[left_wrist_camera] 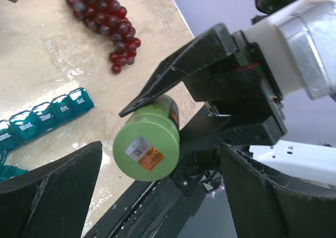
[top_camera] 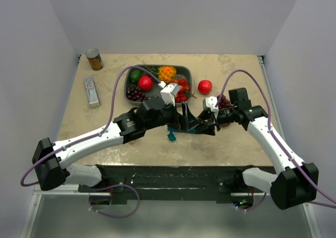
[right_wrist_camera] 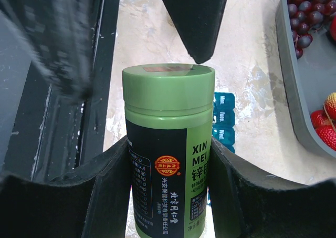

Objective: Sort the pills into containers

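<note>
Now the pill bottle [right_wrist_camera: 168, 143], judged light and slippery, is clamped at mid-body by the right tool [right_wrist_camera: 168, 167] near the containers [left_wrist_camera: 47, 114]; the left tool [left_wrist_camera: 161, 162] is opened wide before its lid [left_wrist_camera: 146, 151].

A beige marbled table [top_camera: 236, 143] stands in a plain booth. A pale grey back wall [top_camera: 168, 17], left wall [top_camera: 31, 49] and right wall [top_camera: 310, 38] rise from its edges. A black rail [top_camera: 173, 176] lines the near edge, with grey floor [top_camera: 173, 222] below. The light is soft and even.
</note>
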{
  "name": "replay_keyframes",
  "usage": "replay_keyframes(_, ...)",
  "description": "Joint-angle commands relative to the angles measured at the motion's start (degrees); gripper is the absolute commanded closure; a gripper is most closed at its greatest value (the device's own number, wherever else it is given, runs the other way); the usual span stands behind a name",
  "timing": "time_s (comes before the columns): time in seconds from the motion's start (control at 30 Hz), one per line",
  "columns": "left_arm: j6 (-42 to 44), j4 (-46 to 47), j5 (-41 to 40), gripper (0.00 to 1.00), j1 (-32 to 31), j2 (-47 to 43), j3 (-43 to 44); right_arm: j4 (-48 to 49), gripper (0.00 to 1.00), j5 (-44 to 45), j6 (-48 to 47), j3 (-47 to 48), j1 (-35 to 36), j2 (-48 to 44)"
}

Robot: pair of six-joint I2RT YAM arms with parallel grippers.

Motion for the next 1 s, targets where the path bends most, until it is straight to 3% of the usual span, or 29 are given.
replay_keyframes(0.0,-1.54,-1.25,-3.67,0.05,-0.22,1.38,2.86,1.58,1.0,-3.08,0.2,1.34,-0.09,-1.16)
replay_keyframes(0.27,-0.93,-0.81,-3.31,0.17,-0.4,3.32,3.73,1.58,1.0,-3.25,0.11,1.43,-0.18,-1.07)
replay_keyframes(0.37,-0.05,-0.37,-0.33,0.3,-0.4,4.11,3.82,1.49,1.0,-3.17,0.2,1.34,-0.18,-1.07)
replay_keyframes(0.4,0.65,0.07,0.28,0.43,-0.4,4.2,3.65,1.58,1.0,-3.17,0.11,1.34,-0.09,-1.07)
replay_keyframes(0.47,3.88,2.7,3.44,0.58,-0.31,4.11,2.69,1.67,1.0,-3.25,0.11,1.34,-0.18,-1.16)
replay_keyframes(0.5,5.73,4.1,5.11,0.75,-0.31,3.94,1.99,1.58,1.0,-3.25,0.11,1.34,-0.18,-1.07)
replay_keyframes(0.6,16.62,11.23,14.42,0.98,-0.23,3.5,-0.48,1.41,1.0,-3.43,0.11,1.34,-0.09,-1.25)
replay_keyframes(0.63,20.31,10.97,18.7,1.0,-0.23,3.76,-0.48,1.32,1.0,-3.43,0.11,1.34,-0.18,-1.16)
replay_keyframes(0.77,40.67,3.69,23.67,1.0,-0.4,4.99,0.4,1.14,1.0,-3.6,-0.07,1.43,-0.18,-1.34)
replay_keyframes(0.97,49.06,1.91,21.47,1.0,-0.4,2.89,0.31,1.14,1.0,-3.69,-0.24,1.43,-0.09,-1.51)
